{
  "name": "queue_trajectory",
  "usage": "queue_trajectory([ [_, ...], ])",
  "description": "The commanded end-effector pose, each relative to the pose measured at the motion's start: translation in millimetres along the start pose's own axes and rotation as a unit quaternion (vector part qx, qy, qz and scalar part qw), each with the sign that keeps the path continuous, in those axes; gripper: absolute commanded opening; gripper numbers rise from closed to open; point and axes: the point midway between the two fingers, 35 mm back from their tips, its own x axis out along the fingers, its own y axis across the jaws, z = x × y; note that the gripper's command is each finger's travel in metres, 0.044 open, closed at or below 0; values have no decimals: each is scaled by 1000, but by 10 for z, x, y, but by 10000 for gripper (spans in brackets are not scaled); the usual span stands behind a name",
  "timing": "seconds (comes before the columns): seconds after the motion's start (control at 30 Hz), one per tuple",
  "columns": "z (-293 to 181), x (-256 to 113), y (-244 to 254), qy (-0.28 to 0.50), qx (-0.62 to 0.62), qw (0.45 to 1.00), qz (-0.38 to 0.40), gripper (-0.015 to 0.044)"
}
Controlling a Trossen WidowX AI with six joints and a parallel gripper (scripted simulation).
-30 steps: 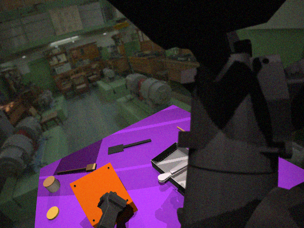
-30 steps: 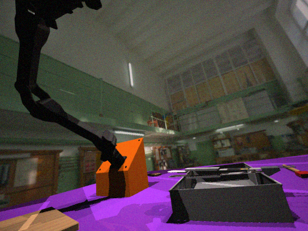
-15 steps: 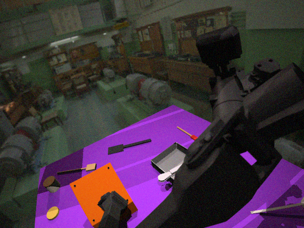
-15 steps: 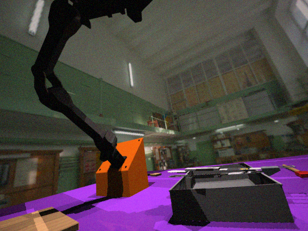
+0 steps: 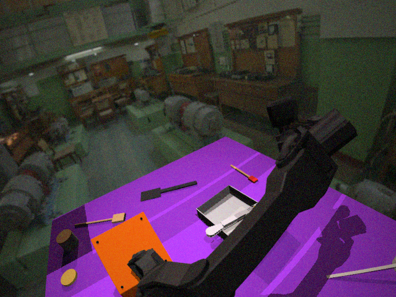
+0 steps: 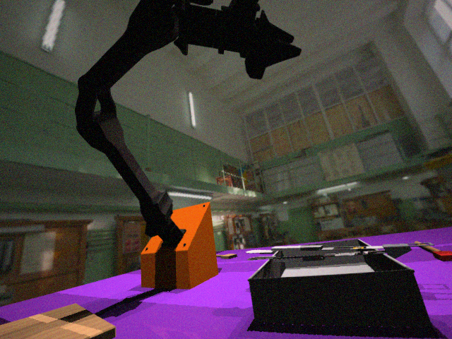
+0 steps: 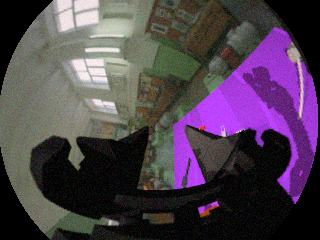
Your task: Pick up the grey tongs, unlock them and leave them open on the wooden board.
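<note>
The grey tongs (image 5: 213,230) (image 6: 297,248) lie across the top of the roasting tin (image 5: 206,221) (image 6: 328,302), with one end beyond the rim. Their arms look close together; the arm hides part of them in the top view. My gripper (image 6: 296,44) (image 7: 167,128) is partly open and empty. It is raised high above the table, away from the tongs, its fingers pointing roughly sideways. The wooden board (image 6: 36,324) shows at the lower left of the exterior view; I cannot make it out in the top view.
An orange block (image 5: 127,239) (image 6: 200,248) stands by the arm's base. Around lie a black spatula (image 5: 151,193), a pale-headed tool (image 5: 118,218), a red-headed brush (image 5: 252,179), a dark cylinder (image 5: 68,241), a yellow disc (image 5: 68,276) and a pale stick (image 5: 361,271) (image 7: 301,90).
</note>
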Motion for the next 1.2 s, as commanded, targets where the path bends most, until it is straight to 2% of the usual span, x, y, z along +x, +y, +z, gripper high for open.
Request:
queue_trajectory([
  [0.0,-133,295,-395,35,-7,997,-65,260],
  [0.27,-675,895,-1533,160,-35,961,-223,260],
  [0.53,-1400,1082,-2649,328,-91,874,-347,260],
  [1.17,-1511,1049,-2775,344,-96,864,-354,260],
])
